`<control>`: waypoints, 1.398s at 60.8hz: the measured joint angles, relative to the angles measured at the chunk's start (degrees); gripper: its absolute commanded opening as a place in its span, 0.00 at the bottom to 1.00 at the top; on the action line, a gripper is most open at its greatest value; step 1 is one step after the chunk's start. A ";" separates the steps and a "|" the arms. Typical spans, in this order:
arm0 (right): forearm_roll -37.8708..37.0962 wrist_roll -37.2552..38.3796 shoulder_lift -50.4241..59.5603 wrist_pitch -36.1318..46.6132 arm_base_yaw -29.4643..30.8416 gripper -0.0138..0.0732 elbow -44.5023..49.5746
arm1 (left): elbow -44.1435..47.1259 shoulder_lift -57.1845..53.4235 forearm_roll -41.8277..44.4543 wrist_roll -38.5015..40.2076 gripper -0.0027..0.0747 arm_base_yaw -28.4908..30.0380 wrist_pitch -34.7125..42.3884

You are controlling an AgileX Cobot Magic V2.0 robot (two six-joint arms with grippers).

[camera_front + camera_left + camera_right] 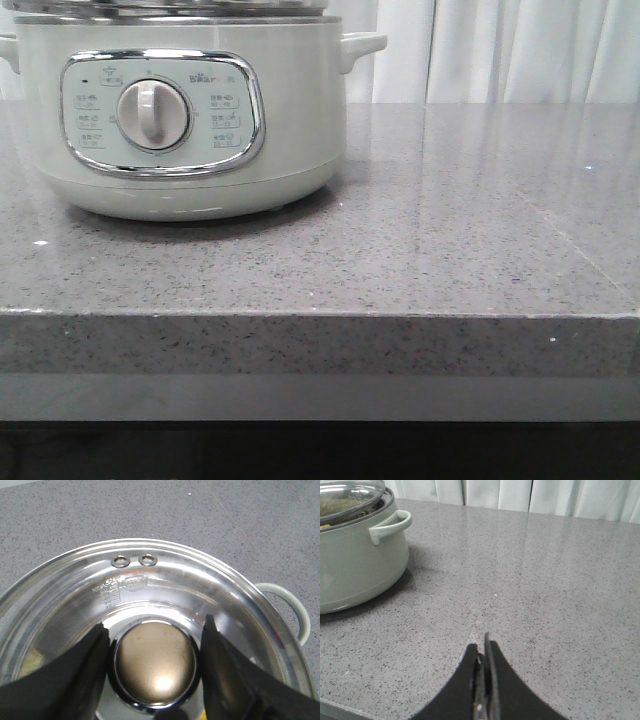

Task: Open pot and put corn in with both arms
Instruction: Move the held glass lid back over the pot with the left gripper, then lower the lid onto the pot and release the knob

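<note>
The pale grey-green pot [300, 120] stands at the back left of the counter, with its steel-rimmed glass lid [170, 10] lifted slightly off it. In the left wrist view my left gripper [155, 624] hangs over the lid [165, 580]. Its black fingers [85, 665] grip the round bronze knob [155, 660], one on each side. A blurred yellow-green patch [27, 662] shows through the glass; I cannot tell whether it is the corn. My right gripper [482, 642] is shut and empty low over the counter, to the right of the pot [355, 565].
The grey speckled counter [450, 230] runs right of the pot to a front edge [320, 315]. White curtains [520, 50] hang behind. The pot's side handle [390, 525] sticks out toward my right gripper. No corn lies on the counter in any view.
</note>
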State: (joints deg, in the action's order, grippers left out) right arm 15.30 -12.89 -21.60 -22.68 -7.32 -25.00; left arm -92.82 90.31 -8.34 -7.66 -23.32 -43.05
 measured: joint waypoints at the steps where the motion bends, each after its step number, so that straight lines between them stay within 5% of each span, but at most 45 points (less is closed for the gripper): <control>1: 0.00 0.00 0.00 0.00 0.00 0.08 0.00 | 0.00 0.14 -0.10 0.00 0.25 0.00 -0.03; 58: 0.00 0.00 0.00 0.00 0.00 0.08 0.00 | -0.33 0.96 -2.58 -1.40 0.27 -0.36 -0.17; 85: 0.00 -0.10 0.00 0.00 0.00 0.08 0.00 | -0.58 1.17 -2.37 -2.55 0.69 -1.15 1.38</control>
State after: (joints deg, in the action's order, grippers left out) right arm 15.30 -12.99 -21.60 -22.68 -7.32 -25.00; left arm -93.40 91.47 -10.71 -10.21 -24.48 -41.67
